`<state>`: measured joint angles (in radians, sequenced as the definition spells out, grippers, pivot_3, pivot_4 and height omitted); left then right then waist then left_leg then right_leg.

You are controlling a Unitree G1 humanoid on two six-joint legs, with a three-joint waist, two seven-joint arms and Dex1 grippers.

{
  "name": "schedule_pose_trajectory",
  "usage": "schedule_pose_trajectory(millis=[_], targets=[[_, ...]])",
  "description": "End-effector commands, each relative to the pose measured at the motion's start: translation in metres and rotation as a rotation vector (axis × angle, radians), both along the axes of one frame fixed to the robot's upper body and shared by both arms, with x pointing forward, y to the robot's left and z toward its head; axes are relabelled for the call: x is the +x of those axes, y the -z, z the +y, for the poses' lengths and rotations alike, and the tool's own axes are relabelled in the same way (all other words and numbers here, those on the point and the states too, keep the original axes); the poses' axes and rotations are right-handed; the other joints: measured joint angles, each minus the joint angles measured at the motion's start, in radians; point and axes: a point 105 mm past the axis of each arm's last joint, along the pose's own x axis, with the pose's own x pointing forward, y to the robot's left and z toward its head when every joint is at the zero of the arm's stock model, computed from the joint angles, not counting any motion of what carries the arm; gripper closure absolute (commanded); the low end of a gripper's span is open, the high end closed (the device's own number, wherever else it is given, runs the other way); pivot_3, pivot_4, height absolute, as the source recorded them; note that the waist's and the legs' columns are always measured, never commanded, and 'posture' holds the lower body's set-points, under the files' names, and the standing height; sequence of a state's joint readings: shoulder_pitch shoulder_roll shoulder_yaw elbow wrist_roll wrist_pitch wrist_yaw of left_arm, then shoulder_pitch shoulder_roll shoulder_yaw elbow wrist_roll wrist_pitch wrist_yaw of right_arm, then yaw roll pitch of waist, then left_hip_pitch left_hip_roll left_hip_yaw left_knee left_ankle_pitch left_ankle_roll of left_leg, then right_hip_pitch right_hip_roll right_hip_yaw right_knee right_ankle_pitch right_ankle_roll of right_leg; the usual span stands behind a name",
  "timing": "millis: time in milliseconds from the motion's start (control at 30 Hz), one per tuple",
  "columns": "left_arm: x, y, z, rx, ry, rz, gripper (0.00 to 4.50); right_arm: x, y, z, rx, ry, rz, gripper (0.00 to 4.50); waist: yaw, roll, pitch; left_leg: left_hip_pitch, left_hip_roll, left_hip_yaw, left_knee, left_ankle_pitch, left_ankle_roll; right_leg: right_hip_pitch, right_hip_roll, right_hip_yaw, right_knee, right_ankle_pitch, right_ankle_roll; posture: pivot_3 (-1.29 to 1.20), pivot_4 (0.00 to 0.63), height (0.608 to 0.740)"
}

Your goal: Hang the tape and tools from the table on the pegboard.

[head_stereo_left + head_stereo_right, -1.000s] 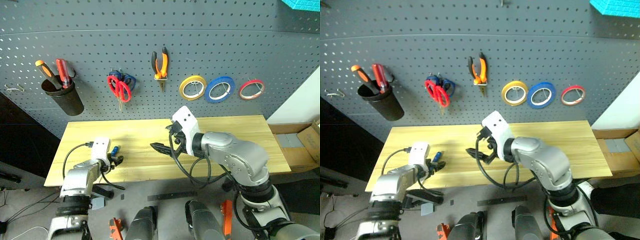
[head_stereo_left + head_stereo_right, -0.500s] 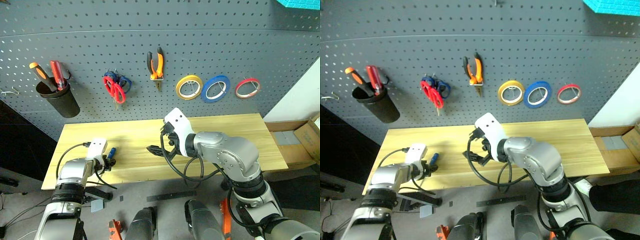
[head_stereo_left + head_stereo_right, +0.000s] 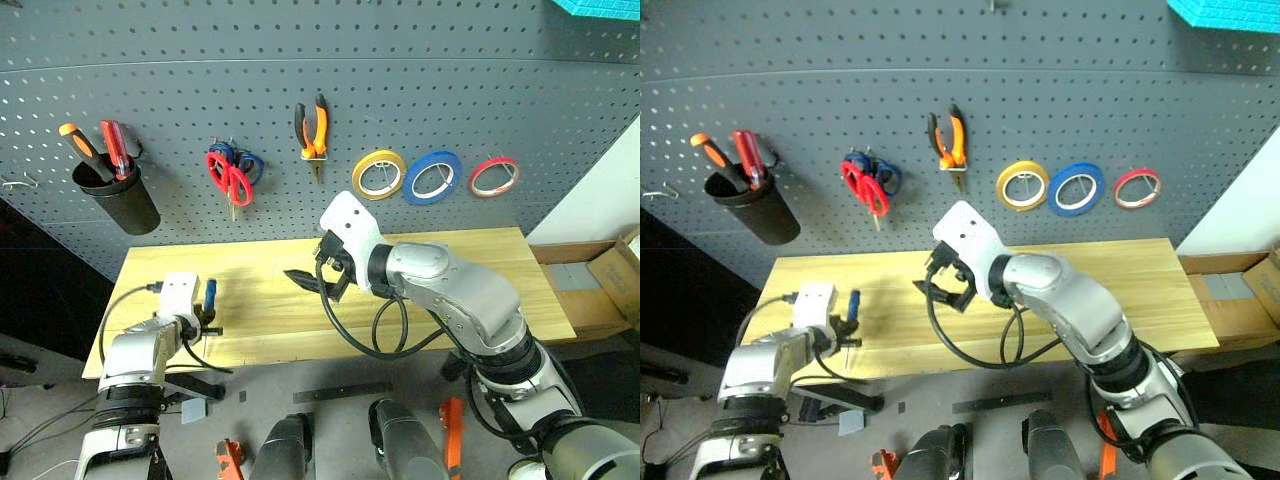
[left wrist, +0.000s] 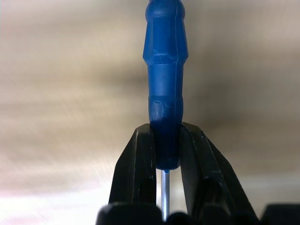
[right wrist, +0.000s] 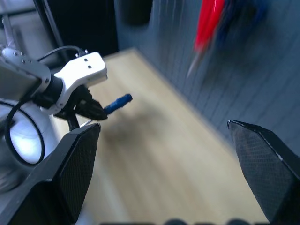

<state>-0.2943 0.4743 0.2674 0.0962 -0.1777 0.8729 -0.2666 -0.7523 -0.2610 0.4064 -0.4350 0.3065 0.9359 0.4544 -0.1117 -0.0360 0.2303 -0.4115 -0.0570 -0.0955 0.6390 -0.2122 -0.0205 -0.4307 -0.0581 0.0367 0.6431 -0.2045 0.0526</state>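
The left pincer (image 3: 205,318) is closed on the blue-handled screwdriver (image 4: 165,89), gripping it at the base of the handle where the bare metal shaft begins; from the left wrist view the two black fingers (image 4: 137,176) press on either side of the handle's lower end, and the handle sticks out past them. That low grip looks chosen to leave most of the handle free, which would suit dropping the screwdriver shaft-first into a holder or onto a hook. The screwdriver is held closer to level than upright, just above the left end of the tabletop (image 3: 480,270), apparently lifted clear of the wood. The right pincer (image 3: 318,282) hangs over the middle of the tabletop with its jaws spread wide and nothing between them, seemingly waiting out of the way or ready to help. On the pegboard (image 3: 420,90) the rest of the work appears done: the red scissors (image 3: 228,180) hang over a blue-handled pair, the pliers (image 3: 314,135) hang by their handles to the right of them, and the blue tape (image 3: 433,177) hangs between a yellow roll (image 3: 378,175) and a red roll (image 3: 494,176). A black cup (image 3: 122,205) on the left of the pegboard holds an orange and a red screwdriver, so it is the likely place for this last tool.
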Motion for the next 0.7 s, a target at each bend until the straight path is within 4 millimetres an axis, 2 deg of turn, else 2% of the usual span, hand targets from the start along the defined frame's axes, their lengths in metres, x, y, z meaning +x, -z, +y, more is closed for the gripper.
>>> schedule_pose_trajectory(millis=[33, 167, 300, 367, 500, 700], targets=[[0.006, -0.062, -0.002, 0.029, -0.01, -0.28, 4.1, -0.021, -0.035, 0.007, 0.078, -0.134, -0.174, 0.0, 0.001, -0.001, -0.001, 0.0, 0.0, 0.0, 0.0, 0.0, 0.0, 0.0, 0.0, 0.0, 0.0, 0.0, 0.0, -0.13, 0.156, 0.74], [0.003, -0.107, -0.006, 0.084, 0.012, -0.495, 4.1, -0.027, -0.043, 0.007, 0.093, -0.211, -0.195, 0.0, 0.004, -0.002, -0.003, 0.0, 0.0, 0.0, -0.001, -0.001, -0.001, 0.0, 0.0, 0.0, 0.0, 0.0, -0.001, -0.12, 0.145, 0.74], [0.002, -0.159, -0.012, 0.167, 0.036, -0.7, 4.1, -0.023, -0.053, 0.005, 0.119, -0.224, -0.226, 0.0, 0.013, -0.003, -0.005, 0.0, 0.0, 0.0, 0.0, -0.001, -0.001, 0.0, 0.001, 0.0, 0.001, 0.001, -0.002, -0.09, 0.12, 0.74], [0.003, -0.177, -0.013, 0.196, 0.037, -0.768, 4.1, -0.022, -0.055, 0.004, 0.121, -0.227, -0.235, 0.0, 0.023, -0.005, -0.007, 0.0, 0.0, 0.0, 0.001, 0.0, -0.001, 0.0, 0.003, 0.0, 0.001, 0.001, -0.002, -0.09, 0.115, 0.74], [0.011, -0.228, -0.001, 0.228, -0.024, -0.914, 4.1, -0.014, -0.06, 0.004, 0.126, -0.223, -0.237, 0.0, 0.031, -0.01, -0.014, 0.0, 0.0, 0.0, 0.001, 0.0, -0.002, 0.0, 0.004, -0.001, 0.001, 0.001, -0.002, -0.07, 0.101, 0.74], [0.015, -0.281, 0.023, 0.236, -0.107, -1.053, 4.1, -0.004, -0.066, 0.004, 0.127, -0.197, -0.235, 0.0, 0.031, -0.012, -0.024, 0.0, 0.0, 0.0, 0.002, 0.0, -0.002, 0.0, 0.004, -0.001, 0.001, 0.002, -0.002, -0.07, 0.098, 0.74]])
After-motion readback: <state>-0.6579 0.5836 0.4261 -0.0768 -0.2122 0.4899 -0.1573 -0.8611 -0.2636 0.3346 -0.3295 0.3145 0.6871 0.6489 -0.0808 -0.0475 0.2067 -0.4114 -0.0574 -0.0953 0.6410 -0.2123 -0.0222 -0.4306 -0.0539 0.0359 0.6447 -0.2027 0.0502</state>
